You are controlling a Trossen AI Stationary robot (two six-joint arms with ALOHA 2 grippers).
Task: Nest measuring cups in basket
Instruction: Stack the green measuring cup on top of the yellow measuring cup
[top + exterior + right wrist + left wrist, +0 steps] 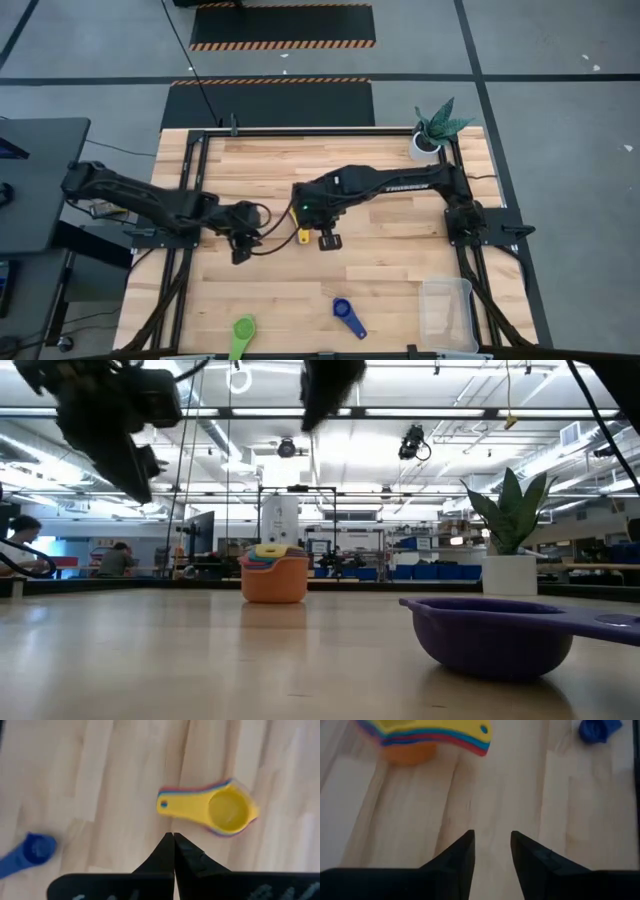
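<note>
Dark fingers (173, 851) on the right gripper (327, 240) are sitting pressed tight together with nothing between them, hanging over the wood just beside the nested stack of cups (217, 810), yellow one on top. The left gripper (240, 250) is hovering a bit farther off on the stack's other side, its fingers (462, 855) spread apart and holding nothing, just bare planks showing in the gap.

The stack (302, 236) is sitting about mid-table, and from table level it's showing an orange cup at the bottom with red, blue and yellow rims peeking out. Going outward from it: a dark blue cup (347, 314) is lying on its own toward the front edge, and a green cup (241, 332) is lying right at that edge, well apart from the stack. The clear basket (447, 312) is sitting at the front right corner, far from the stack. A potted plant (433, 131) is standing at the back right corner of the wooden table (260, 165).
</note>
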